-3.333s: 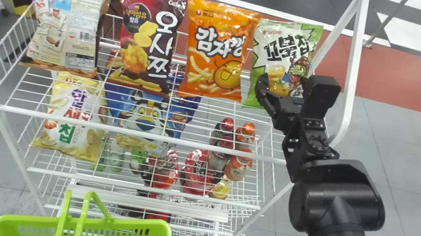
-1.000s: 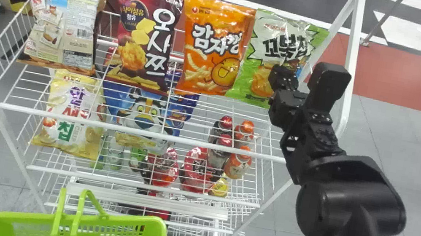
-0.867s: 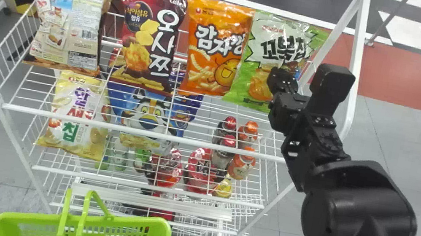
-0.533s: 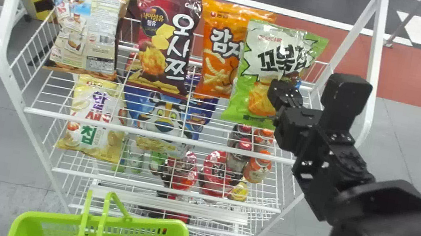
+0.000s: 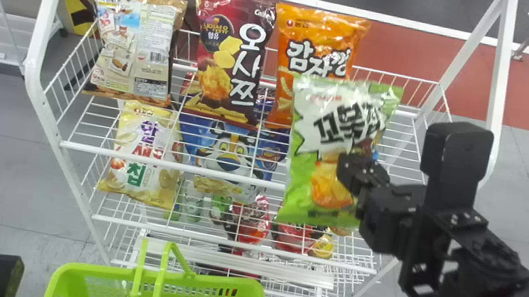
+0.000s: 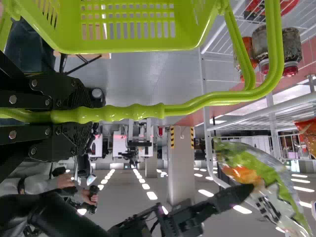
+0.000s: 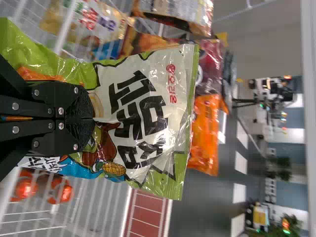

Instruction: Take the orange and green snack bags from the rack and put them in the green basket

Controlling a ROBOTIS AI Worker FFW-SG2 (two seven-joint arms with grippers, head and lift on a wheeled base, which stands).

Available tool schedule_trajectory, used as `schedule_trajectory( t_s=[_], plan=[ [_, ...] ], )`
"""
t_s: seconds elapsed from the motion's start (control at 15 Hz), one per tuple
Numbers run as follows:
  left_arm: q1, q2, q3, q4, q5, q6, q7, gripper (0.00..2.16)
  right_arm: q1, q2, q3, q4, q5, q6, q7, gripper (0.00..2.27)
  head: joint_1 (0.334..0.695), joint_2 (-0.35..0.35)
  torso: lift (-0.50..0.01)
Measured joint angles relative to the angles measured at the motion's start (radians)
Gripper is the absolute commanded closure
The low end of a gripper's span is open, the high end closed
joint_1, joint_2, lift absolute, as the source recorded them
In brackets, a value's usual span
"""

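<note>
Held green snack bag (image 5: 317, 120) pinched in right claw (image 7: 93, 118), in front of rack (image 5: 259, 181); gripped handle (image 6: 133, 112) of green basket (image 5: 215, 281) in left claw (image 6: 91, 115). Judged mid-transfer. Needed lowering over basket next, then reaching for orange snack bag (image 5: 326, 21) on rack.

One orange bag (image 5: 319, 31), one green bag (image 5: 301, 176), one basket (image 5: 215, 281).
</note>
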Motion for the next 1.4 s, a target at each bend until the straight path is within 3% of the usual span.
schedule_trajectory(
  t_s=[0.33,1.0,1.4],
  plan=[
    [-0.002,-0.005,-0.001,0.006,0.000,-0.017,-0.001,2.15,0.066,-0.011,-0.012,-0.120,-0.123,0.251,-0.005,2.25,0.695,0.000,0.000],
    [-0.002,-0.006,-0.008,0.005,0.000,-0.018,0.003,2.15,0.187,-0.051,0.122,-0.109,-0.110,0.487,0.014,2.25,0.695,0.057,0.000],
    [-0.002,-0.006,-0.026,0.000,-0.001,-0.018,0.008,2.15,0.117,-0.031,0.250,0.014,-0.106,0.393,0.068,2.25,0.695,0.227,0.000]
  ],
)
